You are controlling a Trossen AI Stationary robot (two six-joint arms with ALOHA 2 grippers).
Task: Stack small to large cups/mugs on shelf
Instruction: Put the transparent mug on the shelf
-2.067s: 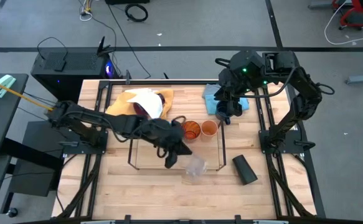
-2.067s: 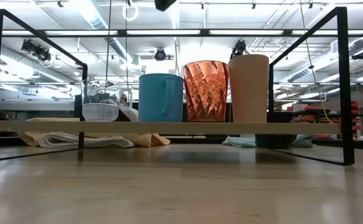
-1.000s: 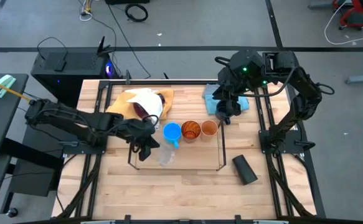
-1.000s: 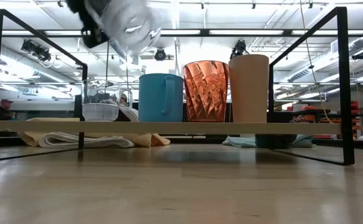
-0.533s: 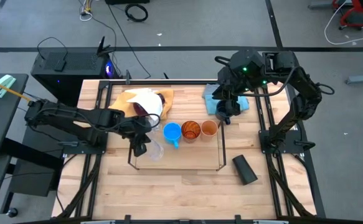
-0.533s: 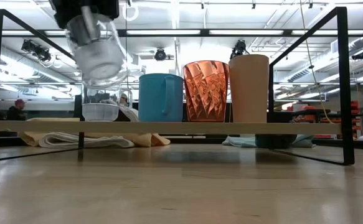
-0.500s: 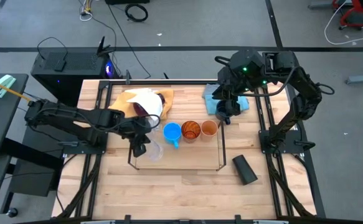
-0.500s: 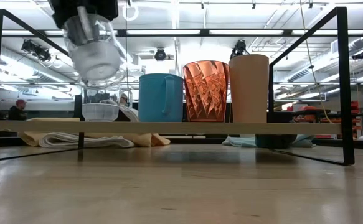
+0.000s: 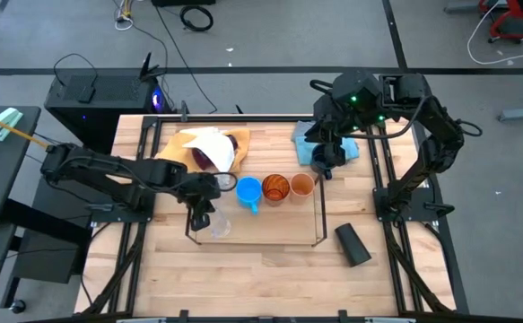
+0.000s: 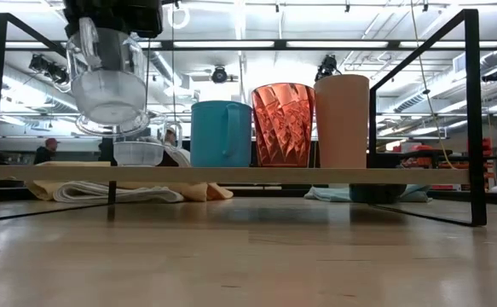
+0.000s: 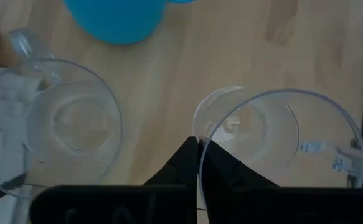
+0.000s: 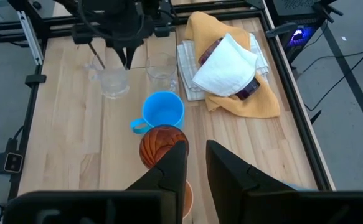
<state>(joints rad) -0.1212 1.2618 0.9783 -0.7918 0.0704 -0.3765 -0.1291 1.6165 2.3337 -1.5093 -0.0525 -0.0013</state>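
Observation:
My left gripper (image 9: 202, 208) is shut on a clear mug (image 10: 107, 81), which hangs over the left end of the shelf (image 9: 315, 215). On the shelf stand a clear cup (image 10: 137, 152), a light-blue mug (image 10: 221, 134), an amber tumbler (image 10: 282, 124) and a tall peach cup (image 10: 342, 121), in a row. A black cup (image 9: 352, 244) lies on its side on the table, right of the shelf. My right gripper (image 12: 195, 163) waits high over the table's far right, slightly open and holding nothing. My left gripper pinches the clear mug's rim (image 11: 201, 138), one finger inside the mug and one outside. The fingers come from above, slanting down. The mug hangs below them close to upright, mouth up, clear of the shelf, its handle (image 11: 337, 158) on the side away from the fingers.
Yellow and white cloths (image 9: 203, 145) lie heaped at the far left around a dark purple tumbler (image 9: 209, 159). A blue cloth (image 9: 308, 135) lies beneath my right arm. Bare wood shows in front of the shelf.
My left gripper has carried the clear mug toward the table's left edge and a little down, along the shelf to its left end. The wrist has tipped, so the mug has swung from slanted to nearly upright. It now hangs in front of the clear cup on the shelf.

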